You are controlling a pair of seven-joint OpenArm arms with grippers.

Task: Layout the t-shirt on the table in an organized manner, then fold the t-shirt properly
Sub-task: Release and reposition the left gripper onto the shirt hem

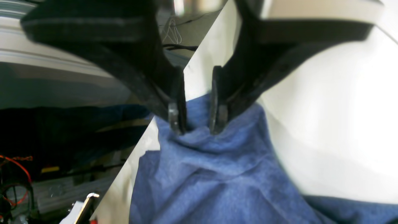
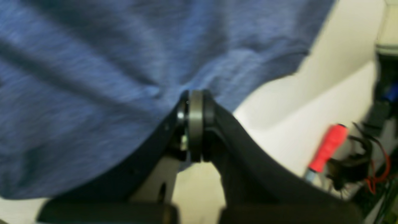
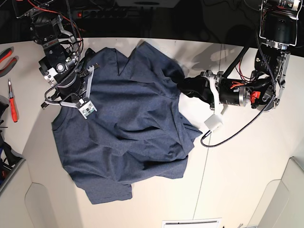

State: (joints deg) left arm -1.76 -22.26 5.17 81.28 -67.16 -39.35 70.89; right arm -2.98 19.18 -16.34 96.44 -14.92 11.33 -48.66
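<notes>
The heathered navy-blue short-sleeved cotton t-shirt [image 3: 123, 128] lies rumpled on the large off-white matte tabletop [image 3: 247, 161], spread over the left and middle of the base view, its body creased into broad folds. One sleeve or hem corner reaches toward 6 o'clock, and the cloth bunches up toward 2 o'clock where the left arm hovers over it. No lettering shows on the upward face.

The left gripper [image 1: 196, 129], at about 3 o'clock of the shirt in the base view, stands with its black jaws partly apart. In the left wrist view both fingertips [image 1: 174, 119] hover above the blue fabric, and cloth shows through the gap between them without being pinched.

The right gripper [image 2: 195, 102], at about 10 o'clock of the shirt in the base view, has its jaws pressed fully together. In the right wrist view the closed tips hover above the fabric, near the shirt's edge, with nothing between them.

A red-handled screwdriver [image 2: 326, 149] lies on the tabletop near its edge at about 4 o'clock in the right wrist view, near a tangle of black and red wires [image 2: 370, 168].

A thin dark seam line [image 3: 203, 185] runs across the tabletop from under the shirt toward 6 o'clock.
</notes>
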